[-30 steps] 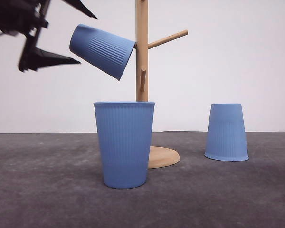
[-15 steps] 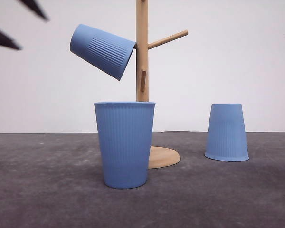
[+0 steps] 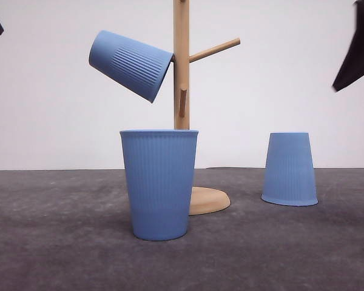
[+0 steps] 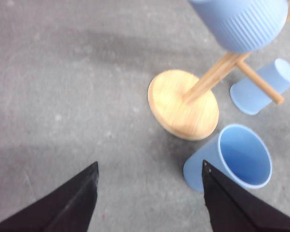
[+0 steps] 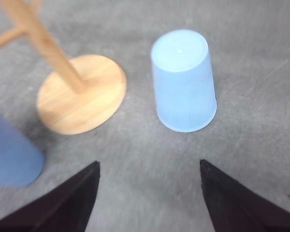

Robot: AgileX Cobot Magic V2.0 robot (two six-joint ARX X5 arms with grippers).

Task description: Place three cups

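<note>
You had three cups, one rack and two grippers in front of you. One cup (image 3: 131,64) hung tilted on a peg of the wooden rack (image 3: 181,79), mouth toward the post; a second cup (image 3: 159,183) stood upright and open on the grey table (image 3: 54,242), just in front of the rack's round base; the third cup (image 3: 289,169) sat upside down on the table, well apart from the rack. Your left gripper (image 4: 150,193) was spread wide with nothing between its fingers; it looked down on the upright cup, which lay just beyond and outside one fingertip, with the rack base a little farther out and the hung cup above that. In the front view only a dark tip of it showed at the upper left edge. Your right gripper (image 5: 149,191) was likewise apart and empty; the upside-down cup sat ahead of it, nearer the right finger than the left but not touching either, and the rack base lay farther off to one side. In the front view its dark fingers (image 3: 355,57) hung to the right of that cup, a little higher than its top. All three cups looked alike: light blue, tapered, without handles, finely ribbed down the sides, with a smooth flat base.
</note>
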